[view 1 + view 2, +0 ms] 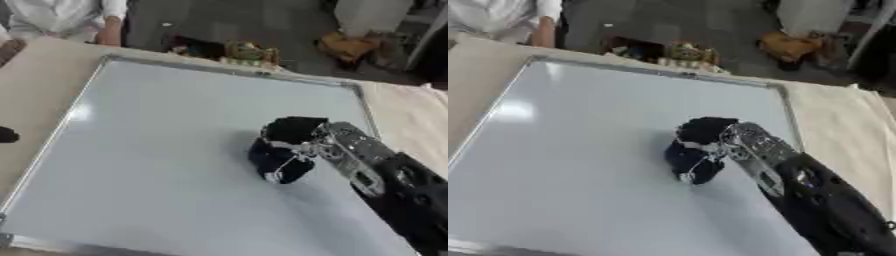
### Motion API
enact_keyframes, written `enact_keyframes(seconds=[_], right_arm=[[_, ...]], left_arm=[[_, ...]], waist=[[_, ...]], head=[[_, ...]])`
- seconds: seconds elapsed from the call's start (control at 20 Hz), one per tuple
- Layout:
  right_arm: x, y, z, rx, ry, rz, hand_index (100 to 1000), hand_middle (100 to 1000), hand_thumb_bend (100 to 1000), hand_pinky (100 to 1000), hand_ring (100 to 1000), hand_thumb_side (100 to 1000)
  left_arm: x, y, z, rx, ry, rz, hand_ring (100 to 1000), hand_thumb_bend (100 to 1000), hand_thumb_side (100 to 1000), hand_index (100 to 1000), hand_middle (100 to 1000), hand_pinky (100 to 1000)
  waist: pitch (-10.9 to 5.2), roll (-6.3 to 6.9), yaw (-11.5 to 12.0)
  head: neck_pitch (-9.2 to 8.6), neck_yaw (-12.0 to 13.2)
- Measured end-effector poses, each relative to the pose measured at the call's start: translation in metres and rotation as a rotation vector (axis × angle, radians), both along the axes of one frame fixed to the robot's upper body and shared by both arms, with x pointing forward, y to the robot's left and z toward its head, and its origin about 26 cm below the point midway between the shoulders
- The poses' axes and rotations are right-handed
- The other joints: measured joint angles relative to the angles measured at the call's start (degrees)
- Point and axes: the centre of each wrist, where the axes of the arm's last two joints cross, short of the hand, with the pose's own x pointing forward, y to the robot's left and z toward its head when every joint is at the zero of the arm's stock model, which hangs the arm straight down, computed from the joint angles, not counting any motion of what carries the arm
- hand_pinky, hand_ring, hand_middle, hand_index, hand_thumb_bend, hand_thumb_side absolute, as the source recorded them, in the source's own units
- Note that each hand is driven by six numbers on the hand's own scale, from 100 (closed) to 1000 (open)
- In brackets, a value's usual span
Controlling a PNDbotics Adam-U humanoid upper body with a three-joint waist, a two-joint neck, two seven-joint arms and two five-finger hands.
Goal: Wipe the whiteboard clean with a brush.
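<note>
The whiteboard (166, 150) lies flat on the table, silver-framed, and its surface looks blank white. My right hand (343, 144) comes in from the lower right, its fingers curled round a dark blue-black brush (278, 161). The brush is pressed on the board right of its centre, not far from the right frame. The hand covers the brush's top. A small dark shape (5, 135) at the left edge may be part of my left hand; nothing more of it shows.
Beige tabletop (411, 125) borders the board on the left and right. Beyond the far edge are a person in white (61, 17), dark floor and some yellowish clutter (249, 52). My black right forearm (407, 200) crosses the board's lower right corner.
</note>
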Motion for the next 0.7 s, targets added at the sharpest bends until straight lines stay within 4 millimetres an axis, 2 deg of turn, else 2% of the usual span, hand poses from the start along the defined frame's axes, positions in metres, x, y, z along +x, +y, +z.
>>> enact_keyframes(seconds=[0.4,0.7], right_arm=[[-0.015,0.028,0.000,-0.018,0.026,0.107,218,151,100,475,510,481],[-0.019,0.041,-0.005,-0.030,0.051,0.139,215,149,100,476,509,474]], left_arm=[[-0.001,0.000,0.001,-0.009,-0.001,0.001,636,263,965,760,620,676],[-0.003,-0.001,0.004,-0.015,-0.008,0.001,638,266,965,762,621,676]], waist=[[-0.84,-0.17,-0.38],[-1.40,-0.26,-0.43]], head=[[0.48,0.07],[0.96,0.14]])
